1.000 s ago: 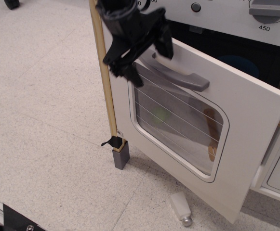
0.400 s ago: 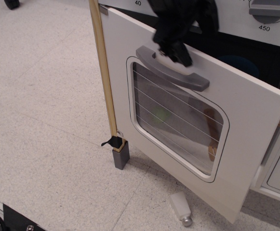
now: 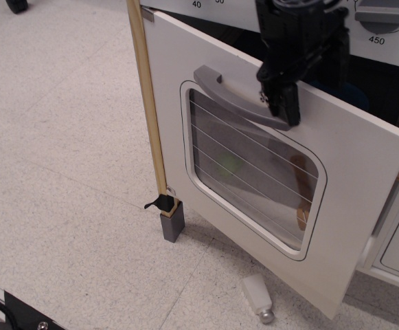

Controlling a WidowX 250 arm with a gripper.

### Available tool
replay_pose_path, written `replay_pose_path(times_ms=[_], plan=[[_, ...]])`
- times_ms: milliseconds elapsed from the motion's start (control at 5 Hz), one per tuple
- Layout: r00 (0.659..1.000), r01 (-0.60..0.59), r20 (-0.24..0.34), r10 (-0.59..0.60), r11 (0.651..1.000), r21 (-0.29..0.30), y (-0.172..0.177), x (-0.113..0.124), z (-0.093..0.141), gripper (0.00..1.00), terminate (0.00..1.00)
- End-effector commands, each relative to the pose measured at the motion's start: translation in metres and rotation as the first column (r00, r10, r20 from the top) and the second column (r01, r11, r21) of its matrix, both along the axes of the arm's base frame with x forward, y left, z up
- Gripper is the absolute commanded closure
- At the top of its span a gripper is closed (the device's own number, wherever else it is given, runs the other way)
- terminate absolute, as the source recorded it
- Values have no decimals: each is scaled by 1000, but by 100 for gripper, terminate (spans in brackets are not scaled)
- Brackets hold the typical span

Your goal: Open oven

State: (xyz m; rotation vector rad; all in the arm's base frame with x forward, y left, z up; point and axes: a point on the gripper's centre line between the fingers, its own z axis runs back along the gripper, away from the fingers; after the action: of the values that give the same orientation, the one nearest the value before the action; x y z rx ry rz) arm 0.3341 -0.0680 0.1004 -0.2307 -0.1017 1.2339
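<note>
White toy oven (image 3: 350, 199), door tilted partly open at centre-right. The black tool (image 3: 290, 103) hangs over the right end of the grey bar handle (image 3: 237, 96); whether its fingers grip cannot be told.

Even, fairly bright indoor light falls from above, with no hard highlights. The speckled floor (image 3: 62, 137) reads pale and flat, and only soft shadows lie on it: a faint one under the lowered oven door (image 3: 268, 185) and a small one beside the grey foot (image 3: 172, 224) of the wooden post (image 3: 147, 103). The door's white face is close to washed out, so its surface shows little detail. The window (image 3: 251, 175) gives a dull, milky sheen that blurs what lies behind it. The oven's inside is dark. The black pincer (image 3: 299, 79) shows as a near silhouette, slightly soft at its edges. The picture is low in resolution and mildly grainy.
</note>
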Motion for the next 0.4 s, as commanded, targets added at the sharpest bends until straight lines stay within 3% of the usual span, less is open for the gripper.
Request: replay_pose_path(times_ms=[0, 200], plan=[[997, 71, 22, -71, 997, 24, 27, -23, 3, 0, 0], [996, 82, 25, -82, 997, 12, 42, -38, -3, 0, 0]])
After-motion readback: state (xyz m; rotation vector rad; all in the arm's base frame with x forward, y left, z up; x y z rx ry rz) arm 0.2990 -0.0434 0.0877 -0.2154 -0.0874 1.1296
